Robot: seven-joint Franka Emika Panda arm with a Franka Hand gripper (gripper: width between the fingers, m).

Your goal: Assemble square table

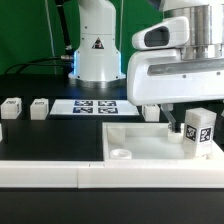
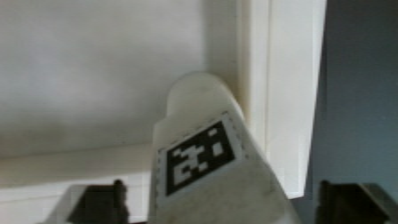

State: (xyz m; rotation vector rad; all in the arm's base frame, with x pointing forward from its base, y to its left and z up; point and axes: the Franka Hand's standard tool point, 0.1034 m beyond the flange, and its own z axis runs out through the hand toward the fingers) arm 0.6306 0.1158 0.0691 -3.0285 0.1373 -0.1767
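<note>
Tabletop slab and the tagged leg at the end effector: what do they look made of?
Tabletop slab: likely white plastic, matte; uniform colour, raised rim and round socket formed in one piece. Leg: seemingly the same matte white plastic; its black-and-white tag looks like a flat printed label. Exact plastic unclear.

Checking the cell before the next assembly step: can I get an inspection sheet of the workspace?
Surface: black table, white rail along the front.
Job's things: square slab lying flat; one leg on it by the rim; three loose legs behind.
Clutter: marker board only.
Grippers: fingers open, either side of the leg on the slab, not touching it.
Cables: two dark cables by the robot base.
Surroundings: green backdrop.
</note>
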